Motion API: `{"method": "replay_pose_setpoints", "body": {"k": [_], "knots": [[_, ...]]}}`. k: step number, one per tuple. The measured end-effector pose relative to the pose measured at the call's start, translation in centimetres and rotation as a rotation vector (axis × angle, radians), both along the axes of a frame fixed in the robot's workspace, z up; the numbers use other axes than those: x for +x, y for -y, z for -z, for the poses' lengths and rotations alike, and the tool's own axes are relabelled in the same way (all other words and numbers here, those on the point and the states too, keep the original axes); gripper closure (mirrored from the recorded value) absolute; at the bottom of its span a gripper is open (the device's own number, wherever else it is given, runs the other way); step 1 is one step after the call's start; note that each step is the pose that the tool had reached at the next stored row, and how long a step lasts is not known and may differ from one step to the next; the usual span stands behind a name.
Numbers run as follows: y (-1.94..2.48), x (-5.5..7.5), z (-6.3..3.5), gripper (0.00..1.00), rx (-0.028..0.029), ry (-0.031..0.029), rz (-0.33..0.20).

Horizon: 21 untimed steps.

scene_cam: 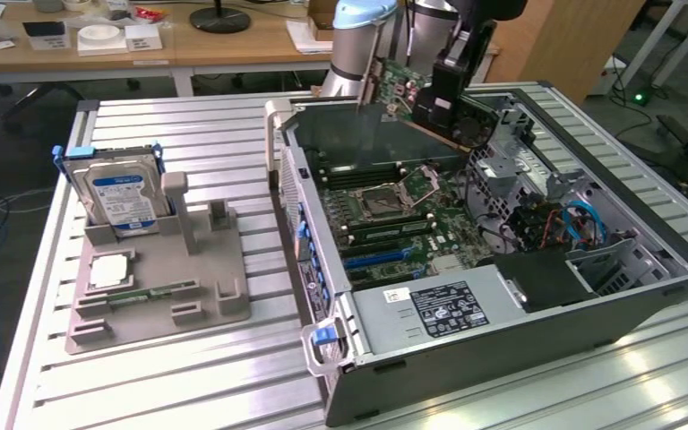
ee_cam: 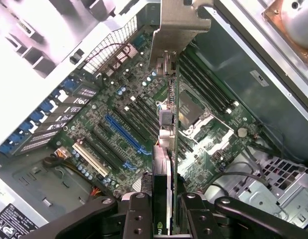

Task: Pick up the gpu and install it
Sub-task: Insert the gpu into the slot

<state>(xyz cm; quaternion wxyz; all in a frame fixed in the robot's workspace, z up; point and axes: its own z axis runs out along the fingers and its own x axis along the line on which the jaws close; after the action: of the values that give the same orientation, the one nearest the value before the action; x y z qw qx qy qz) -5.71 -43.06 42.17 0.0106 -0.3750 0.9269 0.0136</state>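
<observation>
Over the slatted metal worktop [scene_cam: 176, 134], the thin dark rectangular gpu [scene_cam: 407, 87] is clamped edgewise in the tool [ee_cam: 166, 214]; it is judged light, stiff, fragile; bare edges are best gripped.

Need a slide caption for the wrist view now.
Pincer grips the gpu edge-on above the motherboard of the open case.

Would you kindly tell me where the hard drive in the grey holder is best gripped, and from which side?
I'd grip the hard drive across its broad faces near the top edge, coming down from above: it stands upright in the grey holder, whose slot covers its lower part and leaves the top free.
</observation>
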Motion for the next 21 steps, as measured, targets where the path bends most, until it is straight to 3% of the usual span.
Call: {"method": "replay_pose_setpoints", "body": {"k": [21], "knots": [[0.1, 0.0, 0.0, 0.73, 0.0, 0.0, -0.156]]}}
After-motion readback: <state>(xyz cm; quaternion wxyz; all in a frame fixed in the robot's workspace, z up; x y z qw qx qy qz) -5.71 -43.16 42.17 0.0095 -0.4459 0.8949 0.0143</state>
